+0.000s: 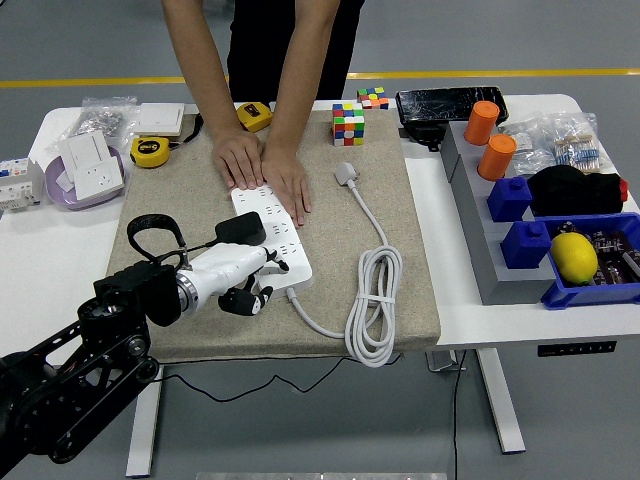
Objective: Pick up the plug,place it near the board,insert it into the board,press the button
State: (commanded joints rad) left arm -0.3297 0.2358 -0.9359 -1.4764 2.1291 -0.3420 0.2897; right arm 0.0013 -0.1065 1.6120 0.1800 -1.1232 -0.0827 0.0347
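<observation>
A white power strip (272, 228) lies on the beige mat (400, 250). A black plug (241, 230) sits on its near-left part, and its black cable (150, 232) loops off to the left. My left hand (252, 282) is at the strip's near end, just below the plug. One fingertip (277, 262) rests on the strip's near end, and the other fingers (246, 300) curl underneath, holding nothing. At the far end, a person's two hands (265, 168) press flat on the strip. My right arm is out of view.
The strip's own white plug (346, 173) and coiled cable (373, 300) lie right of it. Two colour cubes (348, 124), tape measures (150, 151), wall switches (90, 170) and a grey rack (480, 240) with blue bins (590, 285), orange cylinders (497, 155) and a lemon (573, 257) stand around the mat.
</observation>
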